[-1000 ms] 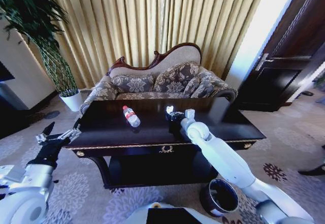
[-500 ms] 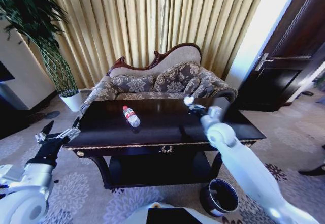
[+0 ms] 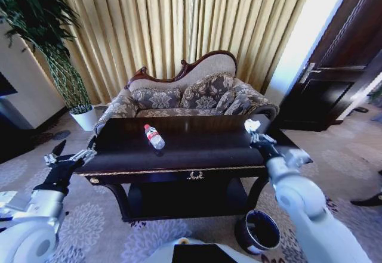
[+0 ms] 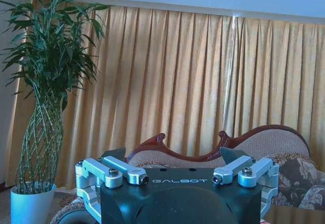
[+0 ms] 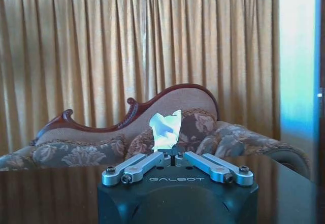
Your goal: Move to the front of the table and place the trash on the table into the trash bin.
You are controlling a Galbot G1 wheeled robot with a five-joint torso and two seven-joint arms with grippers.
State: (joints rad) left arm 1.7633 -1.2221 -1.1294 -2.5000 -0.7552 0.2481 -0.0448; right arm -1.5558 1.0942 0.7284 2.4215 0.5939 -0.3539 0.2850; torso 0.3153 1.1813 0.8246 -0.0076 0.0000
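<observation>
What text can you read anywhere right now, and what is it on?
"GALBOT": on the left gripper housing, left wrist view.
"GALBOT": on the right gripper housing, which holds the crumpled paper.
The bottle has a red label: too small to read.

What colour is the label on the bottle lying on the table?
Red, with a red cap, on the bottle; clearest in the head view.
</observation>
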